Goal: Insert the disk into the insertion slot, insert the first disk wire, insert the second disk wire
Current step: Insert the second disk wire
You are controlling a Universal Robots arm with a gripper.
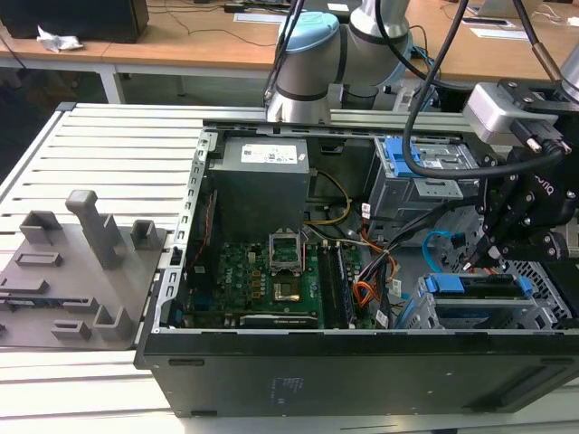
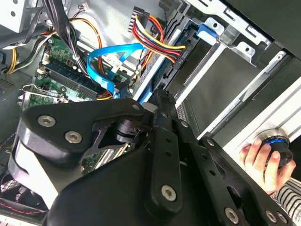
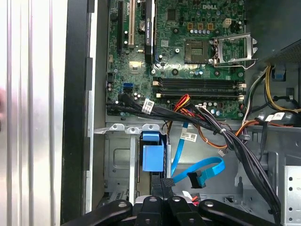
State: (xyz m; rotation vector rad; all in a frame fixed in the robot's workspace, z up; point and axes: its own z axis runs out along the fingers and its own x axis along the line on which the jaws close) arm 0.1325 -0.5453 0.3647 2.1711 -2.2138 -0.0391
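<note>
Exterior view: an open computer case (image 1: 362, 366) lies on a slatted table (image 1: 109, 145). The insertion slot (image 1: 470, 312) sits in the case's near corner at the exterior view's right, with a blue-fronted carrier (image 1: 475, 285) in it, so the disk looks seated. The gripper (image 1: 493, 249) hangs just above that bay. The second disk wire (image 1: 441, 242) loops just beside it, toward the motherboard (image 1: 262, 280).

Second wrist view: the gripper (image 2: 161, 101) points along the slot's edge toward the wire's loop (image 2: 110, 59), with an orange and red bundle (image 2: 153, 37) beyond. A person's hand (image 2: 261, 157) is outside the case wall.

First wrist view: the wire's black plug (image 3: 194, 179) lies just beside the gripper (image 3: 159, 188), and its flat run heads toward the motherboard edge. The gripper is pressed together.
</note>
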